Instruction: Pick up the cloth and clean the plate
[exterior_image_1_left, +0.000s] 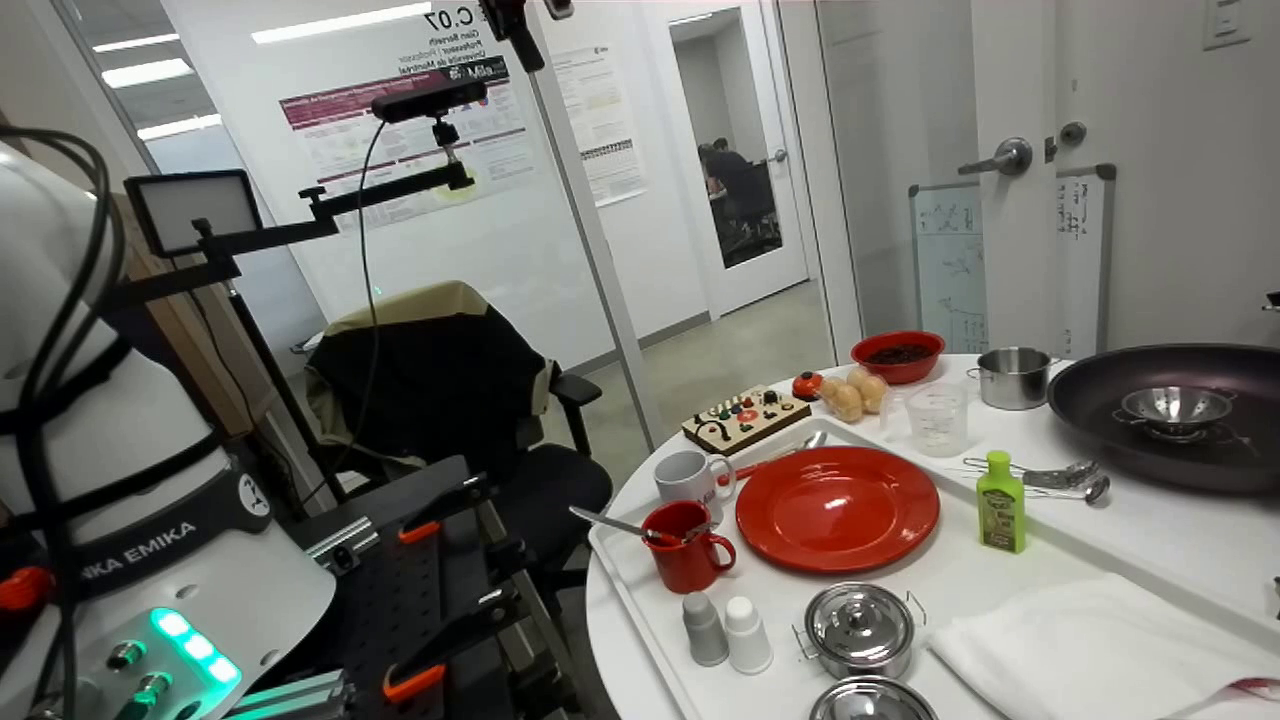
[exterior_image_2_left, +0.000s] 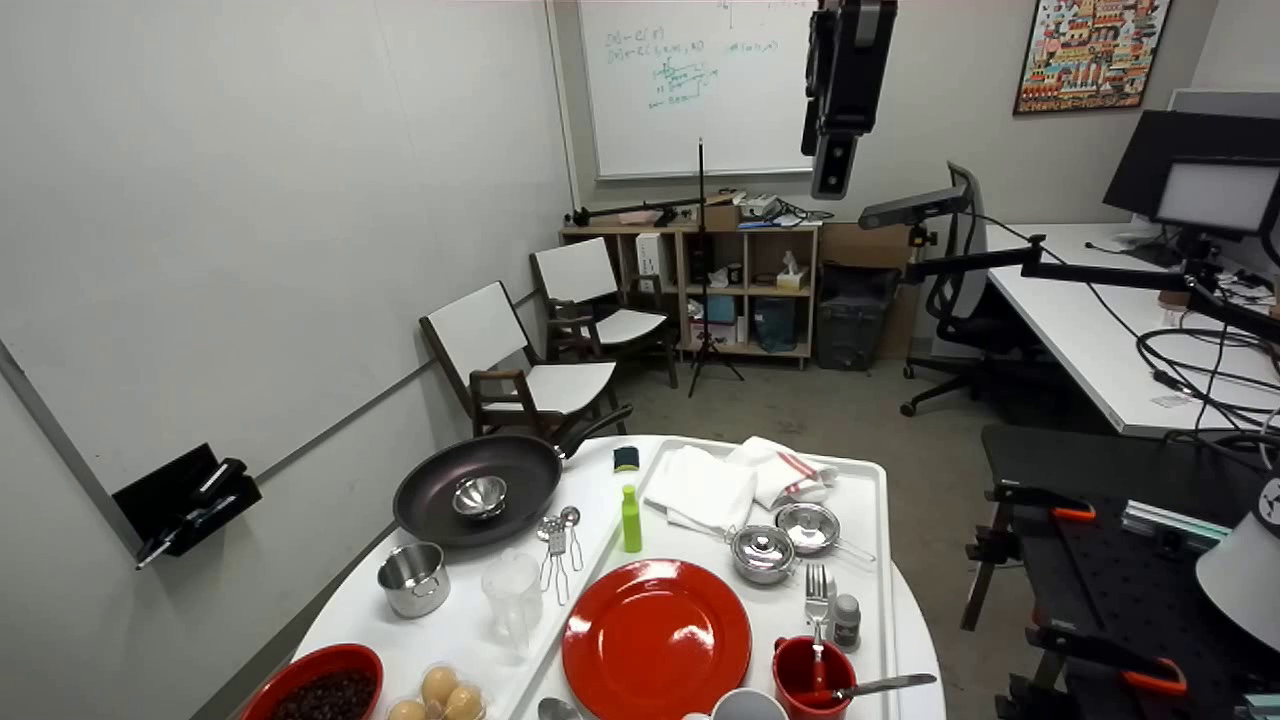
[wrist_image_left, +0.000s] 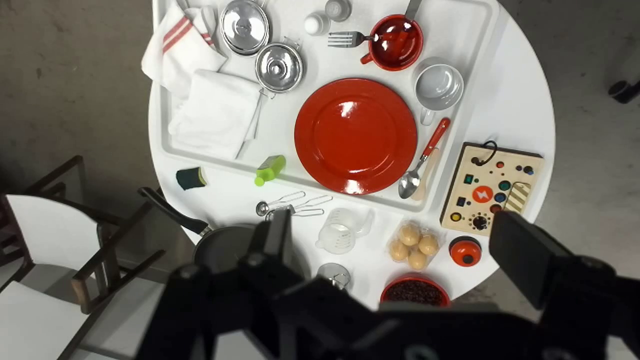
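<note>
1. The surface (wrist_image_left: 520, 95) is round and white; a white tray (wrist_image_left: 455, 40) takes up much of it, with further items set beside that tray.

2. Room, in an exterior view: a glazed door (exterior_image_1_left: 722, 110), and an office chair (exterior_image_1_left: 550, 490) with dark-and-tan fabric (exterior_image_1_left: 430, 370) over its back. In an exterior view: a whiteboard (exterior_image_2_left: 690, 130) bearing green writing, a wooden shelf unit (exterior_image_2_left: 747, 290) and two white chairs (exterior_image_2_left: 560, 388).

3. The white cloth (wrist_image_left: 220, 115) lies folded near a corner of the tray, adjoining a red-striped cloth (wrist_image_left: 172, 65). The red plate (wrist_image_left: 355, 135) lies flat in the tray; a green bottle (exterior_image_1_left: 1003, 515) stands upright between red plate and white cloth.

4. The tool (wrist_image_left: 393, 227) hangs above the surface, its fingers (wrist_image_left: 520, 260) spread wide apart; it shows at the top edge of both exterior views.

5. A dark green sponge (exterior_image_2_left: 626, 459), outside the tray, is recorded in an exterior view and the wrist view. A button board (exterior_image_1_left: 747, 420) is likewise recorded in an exterior view and the wrist view. The dark pan (exterior_image_2_left: 430, 495) is partly hidden behind the tool in the wrist view; an exterior view gives it whole, handle included.

6. Containers: the dark pan holds a small steel colander (exterior_image_2_left: 480, 497); the red cup (exterior_image_1_left: 685, 570), a fork (exterior_image_2_left: 817, 590) and a knife (exterior_image_2_left: 890, 686); the red bowl (exterior_image_1_left: 900, 376), small dark pieces (exterior_image_1_left: 900, 354) whose kind cannot be determined. A lidded steel pot (exterior_image_1_left: 860, 625) hides its contents.
</note>
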